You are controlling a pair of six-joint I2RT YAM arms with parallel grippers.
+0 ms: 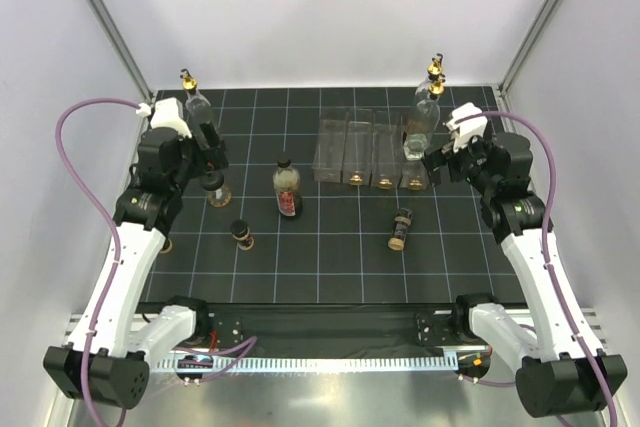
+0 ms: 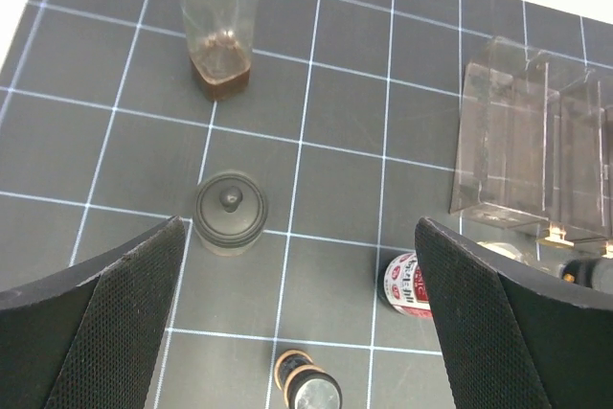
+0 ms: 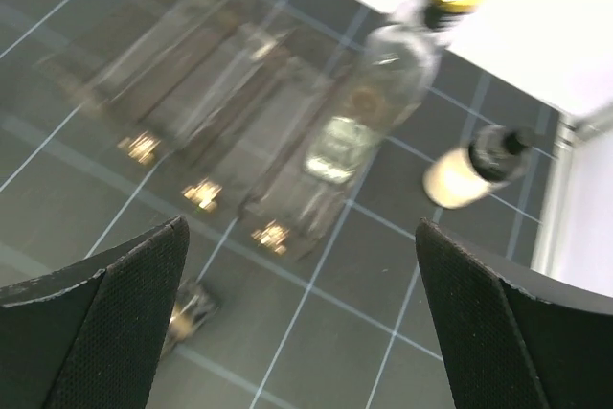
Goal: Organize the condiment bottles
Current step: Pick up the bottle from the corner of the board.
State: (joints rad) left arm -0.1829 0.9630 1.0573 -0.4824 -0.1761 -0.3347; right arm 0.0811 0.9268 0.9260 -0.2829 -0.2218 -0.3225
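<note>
Clear plastic rack [image 1: 350, 152] contains one tall bottle [image 1: 417, 137] in its rightmost compartment; remaining condiment bottles [image 1: 287, 187] sit scattered on the worktop [image 1: 330, 257]. Both sets, left fingers [image 2: 124, 304] and right fingers [image 3: 115, 294], stand fully spread (nothing gripped).

Condiment bottles [image 1: 400, 228] on the counter [image 1: 330, 252]: nine counted in total. Tall clear bottles [image 1: 197, 105] with gold spouts: three. Short bottles [image 1: 241, 234] with black caps: five, one of these lying on its side and one largely hidden beside the left arm [image 1: 125, 257], so that count is provisional. Red-labelled bottle [image 1: 288, 192]: one. Clear rack [image 1: 345, 147]: one, appearing to have four compartments. Robot arms [image 1: 530, 257]: two.
</note>
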